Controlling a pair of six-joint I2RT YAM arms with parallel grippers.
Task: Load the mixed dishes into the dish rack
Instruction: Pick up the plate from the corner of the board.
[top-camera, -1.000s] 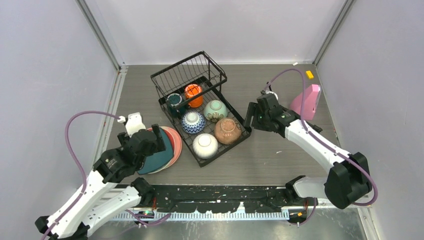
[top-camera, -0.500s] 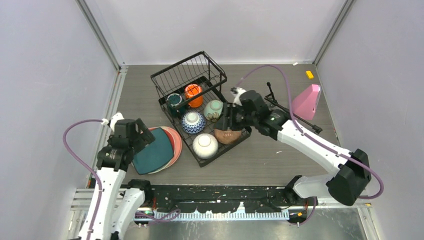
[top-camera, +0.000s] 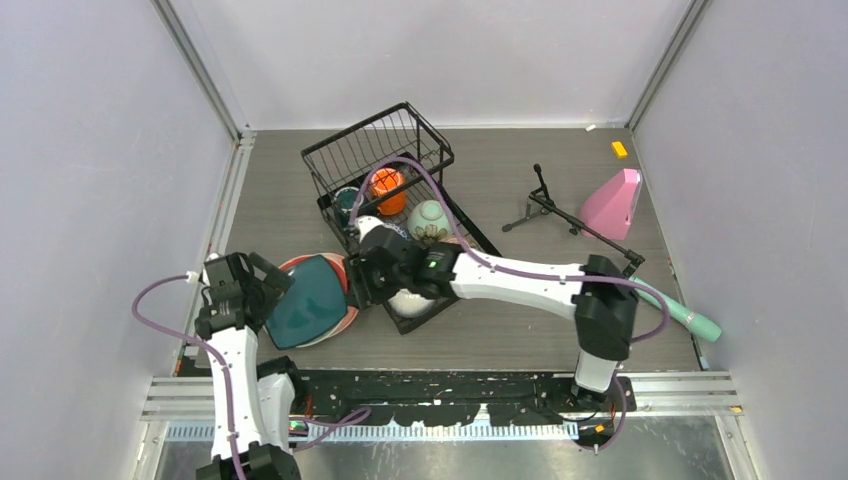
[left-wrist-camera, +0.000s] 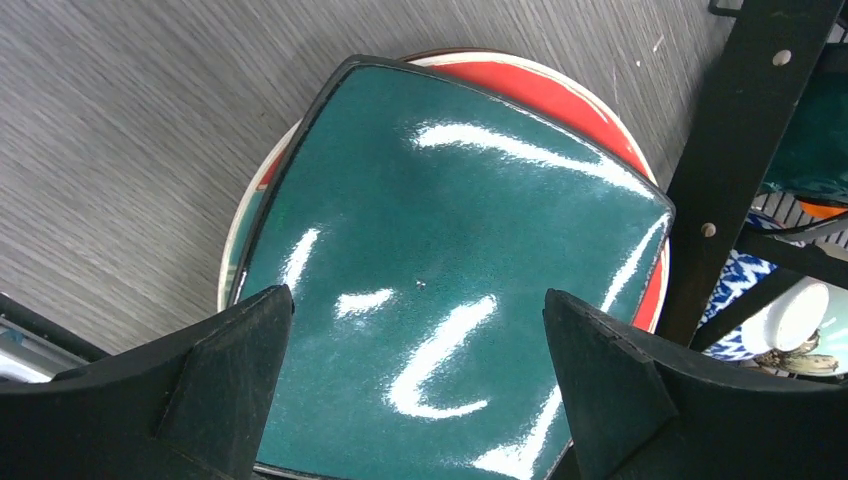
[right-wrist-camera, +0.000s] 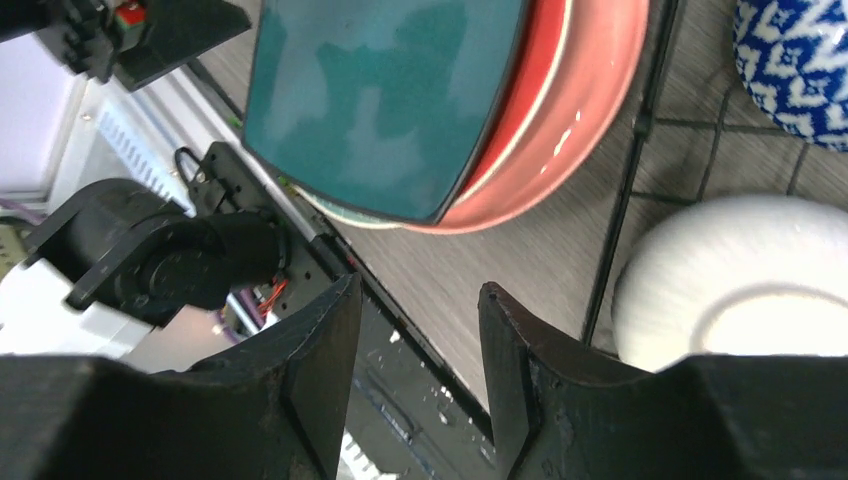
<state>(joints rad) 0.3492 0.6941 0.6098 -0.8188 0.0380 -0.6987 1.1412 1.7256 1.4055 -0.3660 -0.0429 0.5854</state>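
The black wire dish rack (top-camera: 437, 152) stands mid-table with an orange mug (top-camera: 386, 188), a dark green mug (top-camera: 345, 200) and a mint bowl (top-camera: 428, 220) in it. My right arm lies across the rack and hides the tan bowl. The white bowl (right-wrist-camera: 740, 280) and blue-patterned bowl (right-wrist-camera: 800, 60) show beside its fingers. My right gripper (top-camera: 362, 285) hovers at the rack's front-left edge, jaws partly open and empty (right-wrist-camera: 420, 300). Left of the rack, a dark teal plate (left-wrist-camera: 440, 260) lies on pink and reddish plates (top-camera: 345, 290). My left gripper (left-wrist-camera: 415, 300) is wide open just above it.
A black tripod (top-camera: 555, 210) lies tipped on the right, its mint cylinder (top-camera: 692, 320) near the right wall. A pink wedge (top-camera: 612, 203) and a small yellow block (top-camera: 620, 150) sit at the back right. The base rail runs along the near edge.
My right arm swung from the rack's right side across it to its front-left edge, jaws narrowing. The left arm drew back leftward, still over the plates. The tripod now lies exposed.
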